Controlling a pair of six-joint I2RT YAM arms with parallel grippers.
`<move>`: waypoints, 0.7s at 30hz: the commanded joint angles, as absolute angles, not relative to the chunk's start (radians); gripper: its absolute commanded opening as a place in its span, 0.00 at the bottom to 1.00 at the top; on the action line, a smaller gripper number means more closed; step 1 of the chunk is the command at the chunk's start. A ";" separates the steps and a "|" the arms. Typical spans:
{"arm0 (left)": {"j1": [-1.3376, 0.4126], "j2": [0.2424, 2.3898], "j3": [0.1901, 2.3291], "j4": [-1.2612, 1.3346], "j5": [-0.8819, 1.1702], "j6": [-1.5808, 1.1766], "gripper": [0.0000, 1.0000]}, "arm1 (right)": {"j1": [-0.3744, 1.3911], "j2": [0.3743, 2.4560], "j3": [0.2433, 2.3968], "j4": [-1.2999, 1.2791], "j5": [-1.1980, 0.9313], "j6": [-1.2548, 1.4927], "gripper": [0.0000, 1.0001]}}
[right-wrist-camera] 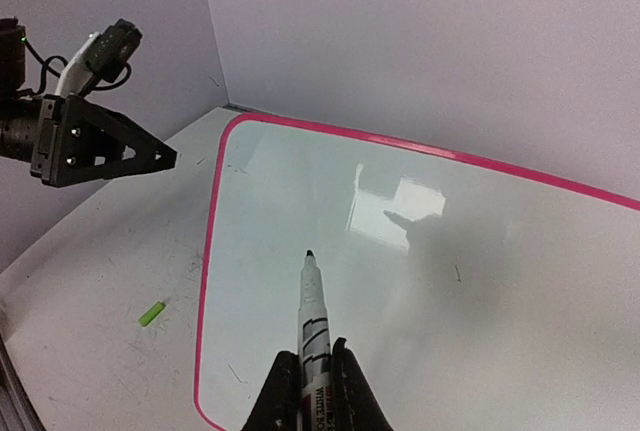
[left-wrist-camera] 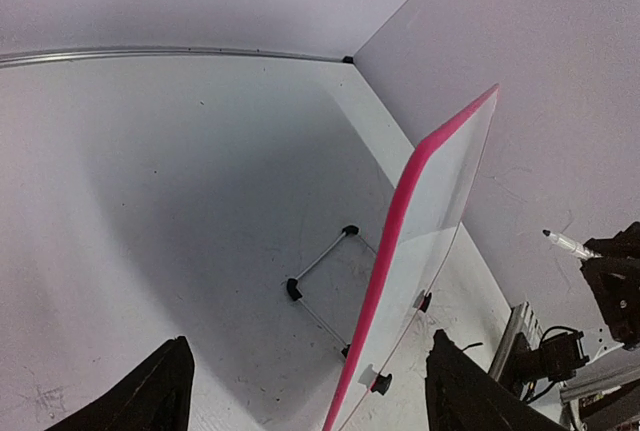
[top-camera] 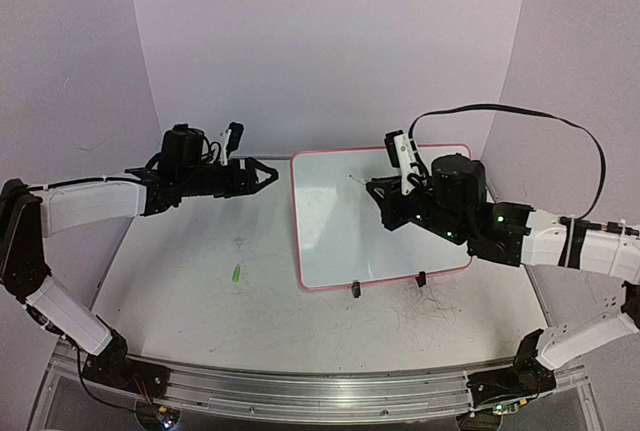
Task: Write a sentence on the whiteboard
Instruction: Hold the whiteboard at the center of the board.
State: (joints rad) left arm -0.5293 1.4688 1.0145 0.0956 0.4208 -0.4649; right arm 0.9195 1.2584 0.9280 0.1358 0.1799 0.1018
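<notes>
We saw the shiny whiteboard (top-camera: 335, 226), pink-rimmed with round corners, leaning on two black feet (top-camera: 355, 290) in the middle of the scratched table (top-camera: 190, 301). Our right gripper (right-wrist-camera: 312, 386) pinched a white marker (right-wrist-camera: 313, 316). Its black letters were too small to read. Our left gripper (top-camera: 268, 175) stood open, left of the board. A small green piece (top-camera: 237, 274) lay near.

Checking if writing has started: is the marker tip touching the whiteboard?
Apart. The left wrist view sees the board nearly edge-on: the marker tip sits clear of the whiteboard, with wall visible between them.
</notes>
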 commanded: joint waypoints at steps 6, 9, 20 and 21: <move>-0.529 1.614 1.204 0.167 0.575 -0.415 0.77 | 0.946 1.377 1.039 0.292 0.266 0.039 0.00; -0.529 1.649 1.227 0.168 0.609 -0.413 0.76 | 0.955 1.361 0.993 0.337 0.276 0.041 0.00; -0.529 1.680 1.222 0.248 0.741 -0.435 0.69 | 0.997 1.369 0.937 0.417 0.339 -0.032 0.00; -0.529 1.681 1.215 0.268 0.761 -0.442 0.69 | 1.001 1.377 0.945 0.413 0.335 -0.032 0.00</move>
